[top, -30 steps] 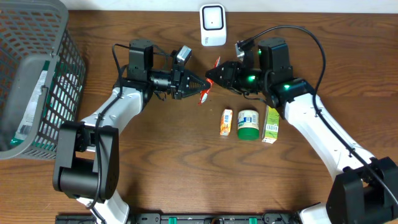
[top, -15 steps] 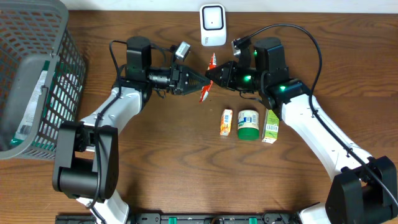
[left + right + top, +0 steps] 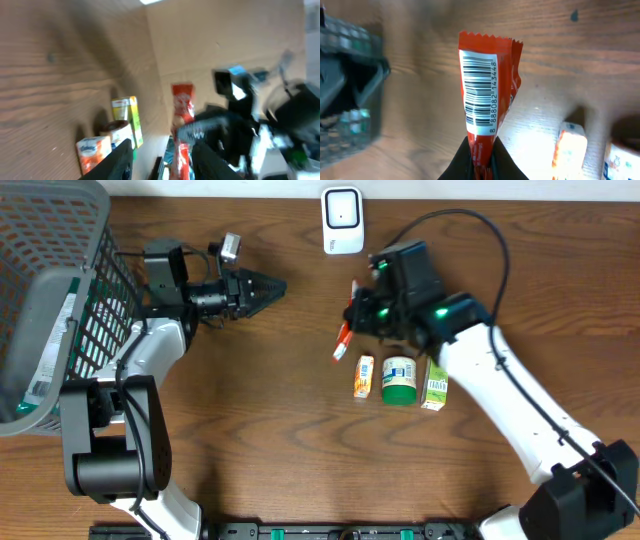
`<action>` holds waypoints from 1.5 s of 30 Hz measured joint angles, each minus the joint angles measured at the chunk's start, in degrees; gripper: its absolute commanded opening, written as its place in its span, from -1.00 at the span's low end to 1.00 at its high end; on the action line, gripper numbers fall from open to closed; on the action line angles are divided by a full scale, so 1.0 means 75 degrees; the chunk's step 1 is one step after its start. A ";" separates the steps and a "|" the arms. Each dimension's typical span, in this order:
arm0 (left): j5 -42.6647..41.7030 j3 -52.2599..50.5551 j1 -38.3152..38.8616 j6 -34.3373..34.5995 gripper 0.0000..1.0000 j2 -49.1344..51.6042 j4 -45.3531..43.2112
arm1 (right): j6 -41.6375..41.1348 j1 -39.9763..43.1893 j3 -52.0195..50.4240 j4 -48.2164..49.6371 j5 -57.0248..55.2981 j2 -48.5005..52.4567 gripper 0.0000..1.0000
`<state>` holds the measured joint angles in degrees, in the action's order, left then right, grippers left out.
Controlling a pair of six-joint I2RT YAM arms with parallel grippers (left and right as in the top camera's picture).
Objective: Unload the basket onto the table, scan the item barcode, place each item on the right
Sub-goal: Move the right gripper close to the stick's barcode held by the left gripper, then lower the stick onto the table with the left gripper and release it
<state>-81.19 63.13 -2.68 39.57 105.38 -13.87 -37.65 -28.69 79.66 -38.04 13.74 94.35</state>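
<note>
The right gripper (image 3: pixel 352 312) is clamping the middle of a red snack packet (image 3: pixel 487 95), which is sitting at 6 o'clock from the white scanner (image 3: pixel 342 220), with its barcode showing to the right wrist camera. The left gripper (image 3: pixel 276 285) is hovering toward 10 o'clock, beside the basket (image 3: pixel 60 280), its jaws parted and carrying nothing. A row of small groceries (image 3: pixel 399 380) is lying at 5 o'clock from the packet.

L jaws apart, R jaws clamped.
</note>
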 measured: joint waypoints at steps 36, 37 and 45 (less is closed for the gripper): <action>0.9329 0.0003 0.1816 -0.3112 -0.05 -0.2952 0.6137 | 0.0752 -0.1285 0.2317 -0.2460 -0.2025 0.3570 0.69; 0.9358 0.0003 0.1816 -0.3121 -0.05 -0.2952 0.6137 | 0.0781 -0.1276 0.2355 -0.2512 -0.2002 0.3570 0.69; 0.9474 0.0003 0.1903 -0.3142 -0.18 -0.2949 0.6516 | 0.1300 -0.0886 0.4042 -0.3850 -0.1597 0.3570 0.78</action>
<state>-10.13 63.16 11.60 16.01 83.26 35.00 -27.90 -35.33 109.97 -66.92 1.76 121.12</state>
